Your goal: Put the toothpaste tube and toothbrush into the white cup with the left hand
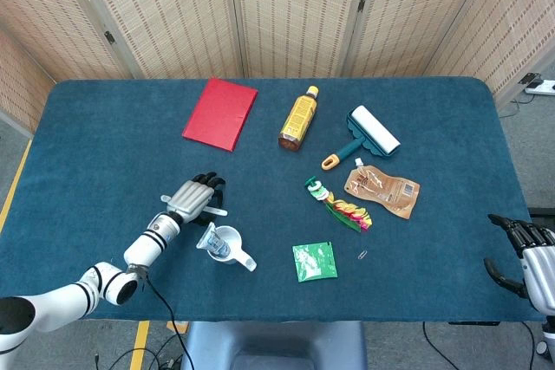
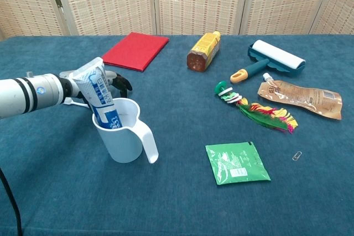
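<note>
Toothbrush lies across left hand, seemingly gripped, beside white cup

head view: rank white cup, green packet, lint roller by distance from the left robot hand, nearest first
1. white cup, just right of and below the left robot hand
2. green packet, near front edge, centre
3. lint roller, far right, toward the back

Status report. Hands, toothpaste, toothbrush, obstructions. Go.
Left hand holds toothbrush beside white cup. Right hand idle, off table edge. Toothpaste tube in cup. Nothing blocking.
</note>
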Available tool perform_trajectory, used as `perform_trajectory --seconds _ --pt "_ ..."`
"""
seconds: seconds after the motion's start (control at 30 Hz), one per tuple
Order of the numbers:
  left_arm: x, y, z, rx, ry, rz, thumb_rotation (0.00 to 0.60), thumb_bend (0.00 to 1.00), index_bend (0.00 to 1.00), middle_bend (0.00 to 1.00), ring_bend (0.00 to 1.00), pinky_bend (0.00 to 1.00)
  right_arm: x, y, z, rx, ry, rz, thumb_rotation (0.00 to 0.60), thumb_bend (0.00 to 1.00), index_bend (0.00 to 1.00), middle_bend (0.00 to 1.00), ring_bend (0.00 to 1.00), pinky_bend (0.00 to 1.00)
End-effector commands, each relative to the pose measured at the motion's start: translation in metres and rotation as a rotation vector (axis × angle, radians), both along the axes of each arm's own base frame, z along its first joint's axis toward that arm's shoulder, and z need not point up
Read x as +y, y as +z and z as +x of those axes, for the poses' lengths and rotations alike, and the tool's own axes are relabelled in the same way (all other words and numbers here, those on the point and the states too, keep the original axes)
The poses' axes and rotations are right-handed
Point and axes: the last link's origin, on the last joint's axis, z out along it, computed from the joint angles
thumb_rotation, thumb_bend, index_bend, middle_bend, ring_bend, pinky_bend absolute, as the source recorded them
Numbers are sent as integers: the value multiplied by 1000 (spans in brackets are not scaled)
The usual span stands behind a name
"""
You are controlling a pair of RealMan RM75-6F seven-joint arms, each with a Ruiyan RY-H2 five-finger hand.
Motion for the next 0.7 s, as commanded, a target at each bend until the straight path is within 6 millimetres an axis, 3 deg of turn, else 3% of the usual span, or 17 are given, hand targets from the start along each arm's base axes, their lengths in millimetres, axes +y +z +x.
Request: perform_trajectory --seconds 0.03,0.7 --pt "-1 -1 -3 13 -5 -1 600 405 486 167 25 145 0 0 0 0 2 -1 600 224 193 287 249 264" --pt "3 -6 -4 -2 16 5 600 405 558 167 26 145 1 0 0 1 -3 -4 600 224 193 287 249 264"
